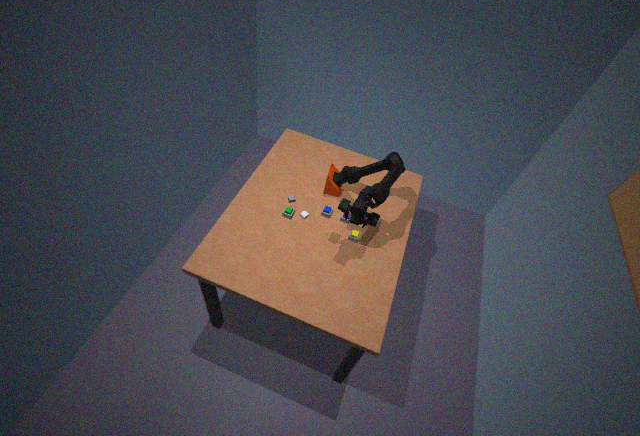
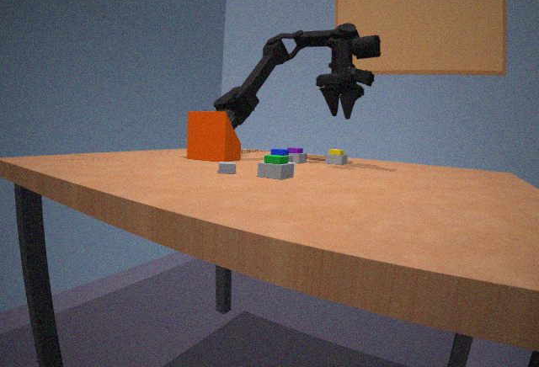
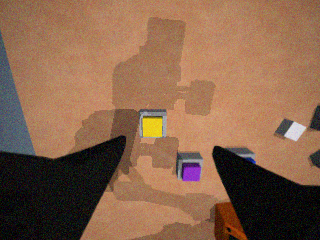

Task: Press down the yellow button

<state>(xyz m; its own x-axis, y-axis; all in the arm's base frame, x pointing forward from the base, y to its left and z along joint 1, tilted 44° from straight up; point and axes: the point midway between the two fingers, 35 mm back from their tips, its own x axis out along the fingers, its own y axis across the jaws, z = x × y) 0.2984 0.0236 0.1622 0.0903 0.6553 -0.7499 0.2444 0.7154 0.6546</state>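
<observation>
The yellow button (image 1: 355, 233) (image 2: 336, 151) (image 3: 152, 127) stands raised on its grey base, with nothing touching it. My gripper (image 2: 340, 116) (image 3: 169, 145) is open and empty, pointing down well above the table top. In the wrist view the yellow button shows just beyond the fingertips, left of the middle between them. The purple button (image 2: 295, 150) (image 3: 191, 172) lies nearer the arm's base; in the top view the arm partly covers it.
The blue button (image 1: 327, 209) (image 2: 279, 151), green button (image 1: 288, 210) (image 2: 276, 159), white block (image 1: 304, 214) (image 3: 295, 131) and grey block (image 1: 291, 198) (image 2: 226, 167) stand on the table (image 1: 289, 266) (image 2: 348, 206). An orange wedge (image 1: 330, 187) (image 2: 206, 135) stands by the arm's base.
</observation>
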